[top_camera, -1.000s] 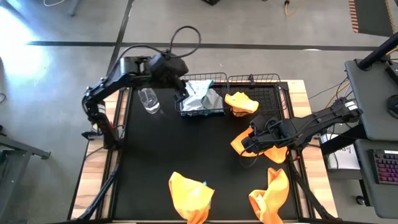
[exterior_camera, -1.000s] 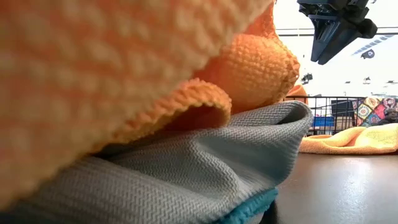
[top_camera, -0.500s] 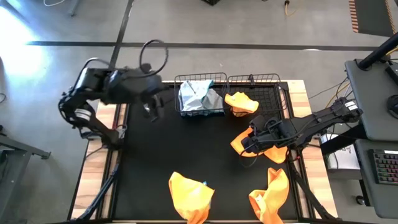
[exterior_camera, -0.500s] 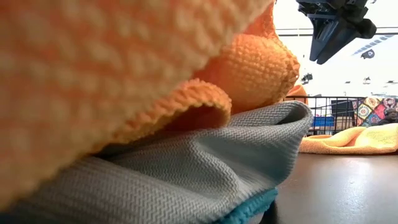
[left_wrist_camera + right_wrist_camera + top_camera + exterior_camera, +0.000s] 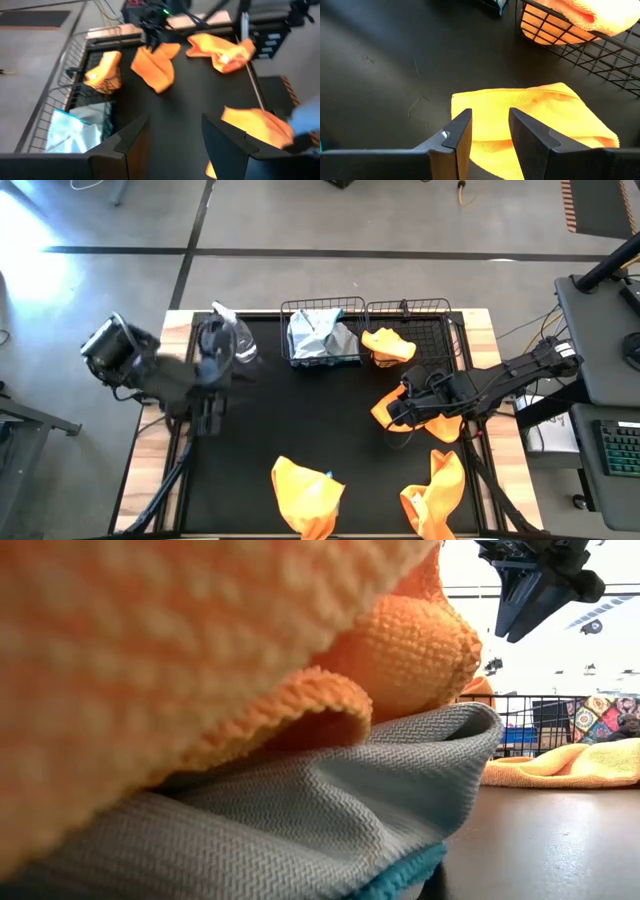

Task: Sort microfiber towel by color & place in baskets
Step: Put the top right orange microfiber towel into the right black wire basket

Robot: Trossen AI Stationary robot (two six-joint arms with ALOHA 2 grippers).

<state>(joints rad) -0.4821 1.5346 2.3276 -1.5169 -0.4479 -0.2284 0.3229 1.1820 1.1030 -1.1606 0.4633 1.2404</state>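
Note:
My left gripper (image 5: 215, 365) is open and empty near the table's left edge; its wrist view shows the gap between its fingers (image 5: 175, 120). My right gripper (image 5: 395, 412) is open and hangs above an orange towel (image 5: 540, 120) lying flat on the mat (image 5: 385, 408), without touching it. The left basket (image 5: 323, 360) holds a blue-grey towel (image 5: 320, 332). The right basket (image 5: 430, 320) holds an orange towel (image 5: 388, 345). Two more orange towels (image 5: 308, 492) (image 5: 435, 490) lie by the near edge. In the low view an orange towel (image 5: 200, 630) rests on a blue-grey one (image 5: 300, 820).
A clear spray bottle (image 5: 238, 345) lies at the far left of the mat, close to my left gripper. The mat's middle (image 5: 300, 415) is bare. The low view is mostly blocked by towels right in front of it; my right gripper (image 5: 535, 590) shows high above the table there.
My left arm has swung away from the left basket toward the table's left edge. The blue-grey towel stays in that basket.

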